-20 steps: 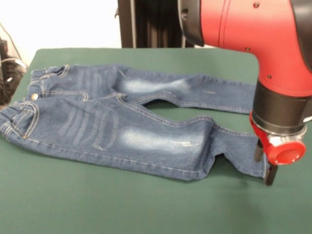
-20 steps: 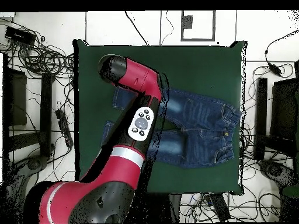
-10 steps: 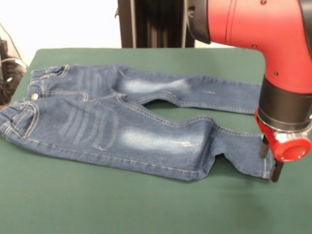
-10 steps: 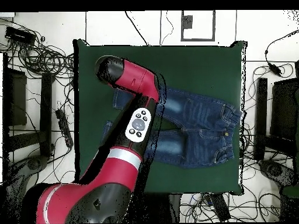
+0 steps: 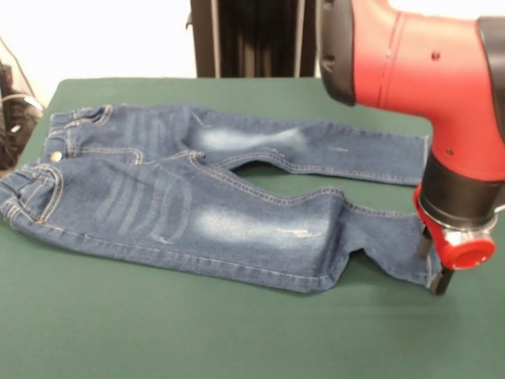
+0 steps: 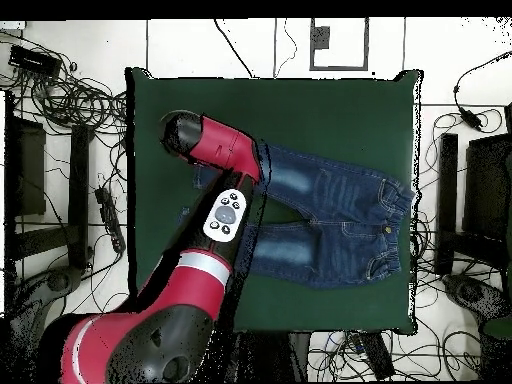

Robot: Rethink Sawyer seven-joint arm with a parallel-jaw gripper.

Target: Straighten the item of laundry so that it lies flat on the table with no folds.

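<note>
The small dark blue jeans (image 5: 197, 197) lie spread on the dark green table (image 5: 158, 332), waistband at the left, both legs running right. The near leg has a fold and kink close to its hem (image 5: 347, 253). My gripper (image 5: 433, 264) is down at the hem of the near leg at the right, its two dark fingers (image 5: 440, 280) standing apart, one on each side of the hem's edge, tips at the cloth. In the overhead view the jeans (image 6: 340, 215) show right of my arm (image 6: 215, 215), which hides part of the legs and the gripper.
The table's right edge (image 5: 493, 347) is close to the gripper in the front view. Black stands (image 5: 245, 39) rise behind the far edge. Cables and dark equipment (image 6: 70, 130) surround the table (image 6: 330, 110) in the overhead view.
My arm shifted a little to the right in the front view. The jeans have not moved.
</note>
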